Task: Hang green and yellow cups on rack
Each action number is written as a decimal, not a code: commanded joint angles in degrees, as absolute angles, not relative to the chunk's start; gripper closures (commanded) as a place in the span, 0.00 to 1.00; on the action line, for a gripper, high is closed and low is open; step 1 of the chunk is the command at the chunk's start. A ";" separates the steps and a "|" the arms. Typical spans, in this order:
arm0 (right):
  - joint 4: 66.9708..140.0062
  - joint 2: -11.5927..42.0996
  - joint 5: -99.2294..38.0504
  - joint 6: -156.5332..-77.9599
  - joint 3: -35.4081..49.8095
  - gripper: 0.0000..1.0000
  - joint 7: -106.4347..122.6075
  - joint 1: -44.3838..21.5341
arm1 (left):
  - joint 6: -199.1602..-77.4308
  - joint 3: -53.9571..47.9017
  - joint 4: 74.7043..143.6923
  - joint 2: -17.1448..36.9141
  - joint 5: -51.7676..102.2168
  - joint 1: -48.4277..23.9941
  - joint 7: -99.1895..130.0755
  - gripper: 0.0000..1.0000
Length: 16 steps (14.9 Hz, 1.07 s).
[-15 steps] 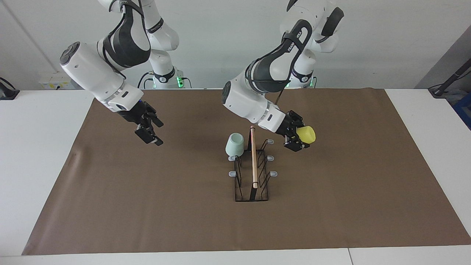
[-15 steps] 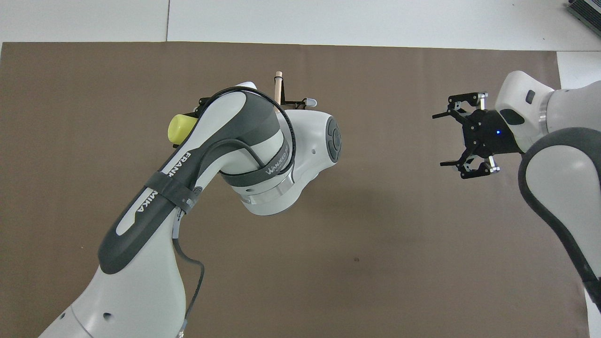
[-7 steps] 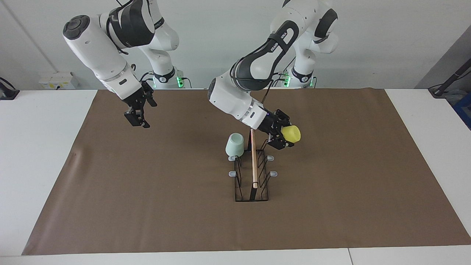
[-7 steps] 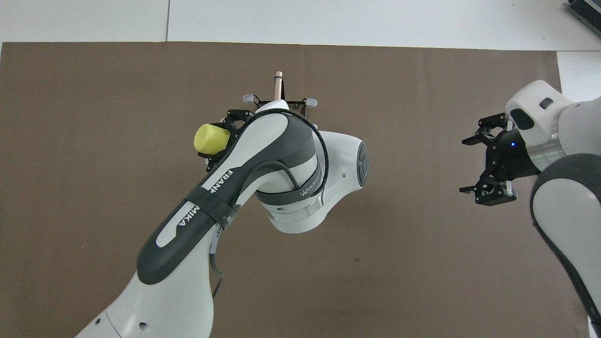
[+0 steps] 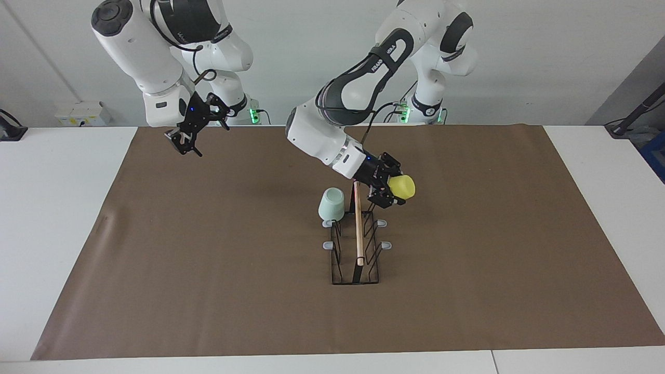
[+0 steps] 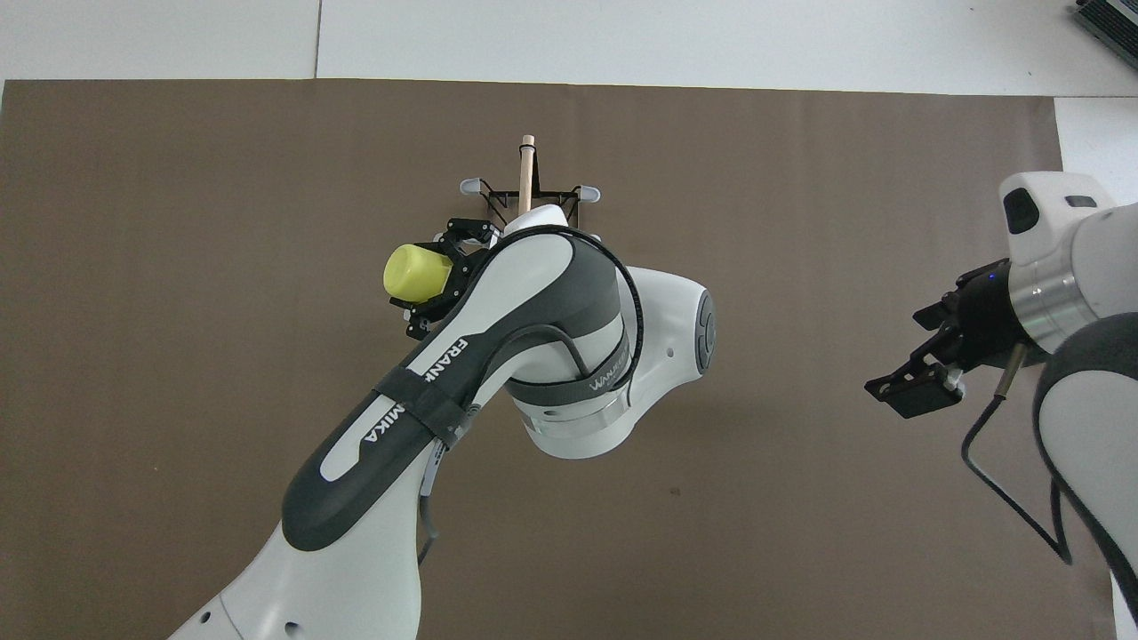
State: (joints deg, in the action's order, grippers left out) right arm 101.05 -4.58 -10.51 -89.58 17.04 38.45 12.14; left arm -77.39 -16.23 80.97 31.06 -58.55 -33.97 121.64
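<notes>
While the green cup (image 5: 332, 203) already sits mouth-down on a prong at the rack's (image 5: 356, 244) robot end, on its right-arm side, the yellow cup (image 5: 402, 186) is not yet hung. The left gripper (image 5: 388, 188) holds it clamped, tilted, over the rack's robot end, at 1 o'clock from the rod (image 5: 358, 223) in the facing view. The right gripper (image 5: 188, 134) waits raised at 10 o'clock, fingers spread, empty; judged half done.

The left gripper (image 5: 390, 191) carried the yellow cup (image 5: 402, 186) closer to the rack (image 5: 358, 244). The right gripper (image 5: 188, 136) lifted up and pulled back toward the robots.
</notes>
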 commanded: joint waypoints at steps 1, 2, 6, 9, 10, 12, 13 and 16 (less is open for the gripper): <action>100.90 -4.74 -9.14 -88.42 17.49 0.00 32.52 12.48 | -77.78 -15.38 84.46 29.45 -59.77 -34.54 122.96 1.00; 101.07 -4.83 -9.23 -88.77 17.49 0.00 32.52 12.65 | -77.87 -15.38 84.46 29.44 -60.20 -34.54 122.87 1.00; 100.81 -4.83 -8.88 -88.59 15.21 0.00 32.43 12.31 | -78.84 -15.38 85.16 29.97 -60.38 -34.63 122.96 1.00; 100.46 -4.83 -6.86 -92.36 10.57 0.00 29.90 7.93 | -77.35 -15.12 83.42 33.40 -61.17 -36.56 123.40 1.00; 100.37 -4.75 -4.85 -92.81 9.50 0.00 26.14 6.26 | -75.26 -15.12 82.45 33.57 -61.35 -36.56 123.22 1.00; 100.20 -4.48 -3.60 -93.69 9.41 0.00 21.02 5.28 | -74.36 -15.20 81.74 33.57 -62.14 -36.74 122.87 1.00; 100.11 -4.13 -3.52 -94.30 9.40 0.00 20.66 5.27 | -74.44 -15.29 81.74 33.49 -62.05 -37.00 123.05 1.00; 99.50 -3.69 -3.60 -96.06 6.43 0.00 20.65 2.83 | -75.05 -15.29 81.83 33.49 -61.70 -37.97 123.05 1.00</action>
State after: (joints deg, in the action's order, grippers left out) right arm 100.61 -4.56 -4.81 -94.97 8.87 21.67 4.79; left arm -76.04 -16.18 82.65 33.17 -61.09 -36.27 122.94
